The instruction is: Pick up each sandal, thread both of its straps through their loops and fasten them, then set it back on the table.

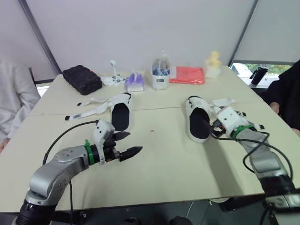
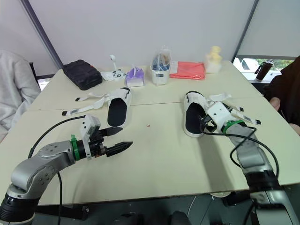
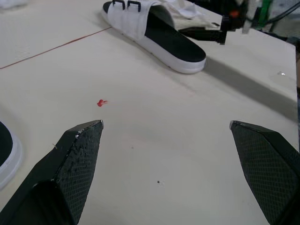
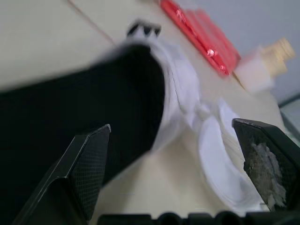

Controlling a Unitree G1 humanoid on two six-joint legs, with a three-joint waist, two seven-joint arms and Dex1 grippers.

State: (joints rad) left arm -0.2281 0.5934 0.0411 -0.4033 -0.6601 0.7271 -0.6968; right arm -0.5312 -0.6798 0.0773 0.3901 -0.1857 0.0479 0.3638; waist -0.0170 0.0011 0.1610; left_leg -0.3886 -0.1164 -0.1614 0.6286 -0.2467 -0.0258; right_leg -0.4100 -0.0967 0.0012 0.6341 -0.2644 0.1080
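Two splayed grippers: left gripper over bare table; right gripper at edge of right sandal

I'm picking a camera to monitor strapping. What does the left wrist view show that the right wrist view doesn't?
Left wrist view adds a small red speck on the beige table and the rim of a second white sandal. Right wrist view adds a flat red packet and a pale yellow object. Both share the white sandal with black footbed and black loops.
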